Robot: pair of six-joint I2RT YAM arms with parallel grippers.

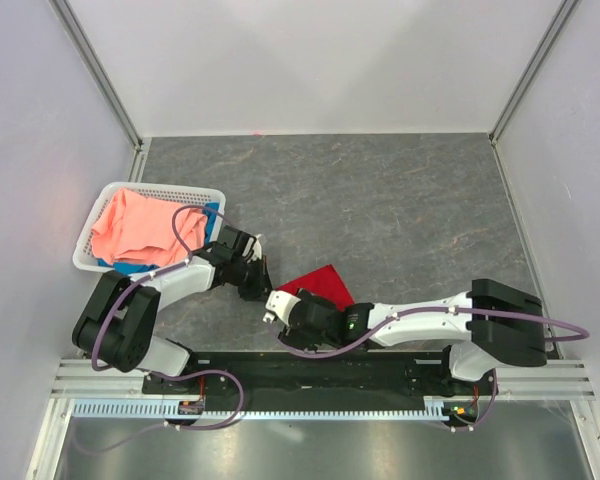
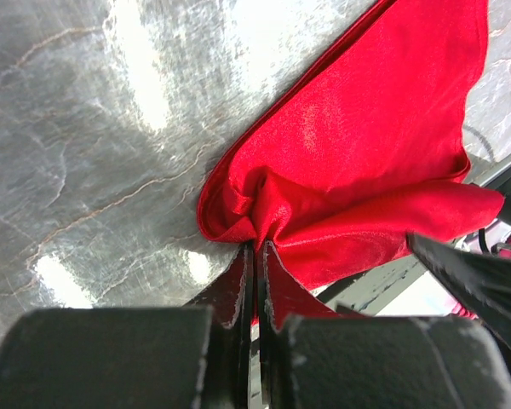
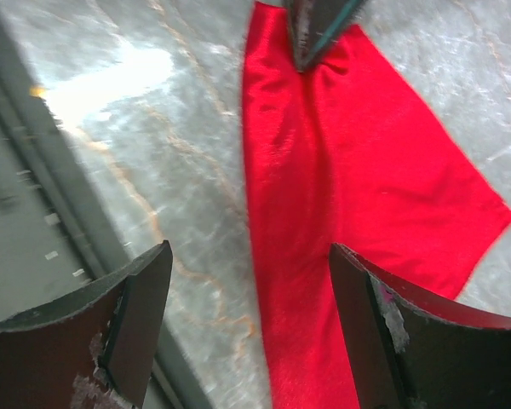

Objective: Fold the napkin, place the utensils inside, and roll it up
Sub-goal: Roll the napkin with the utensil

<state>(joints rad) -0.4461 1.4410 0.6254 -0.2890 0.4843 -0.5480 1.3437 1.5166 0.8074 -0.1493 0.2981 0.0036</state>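
**Folding the napkin**

We are in the folding step. Our left end effector (image 2: 257,253) is pressed together on a bunched corner of the napkin (image 2: 366,153), which lies doubled on the near side of the tabletop (image 1: 400,200). Our right end effector (image 3: 249,260) stands spread, holding nothing. Next, we judge, the fold needs flattening; no spoon shows.

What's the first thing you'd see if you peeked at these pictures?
The bright red napkin jumps out, lying on the grey table near the front middle. The left claw pinches a bunched bit of it, while the right claw hangs wide open over it. Far left, a white basket holds a salmon-pink cloth.
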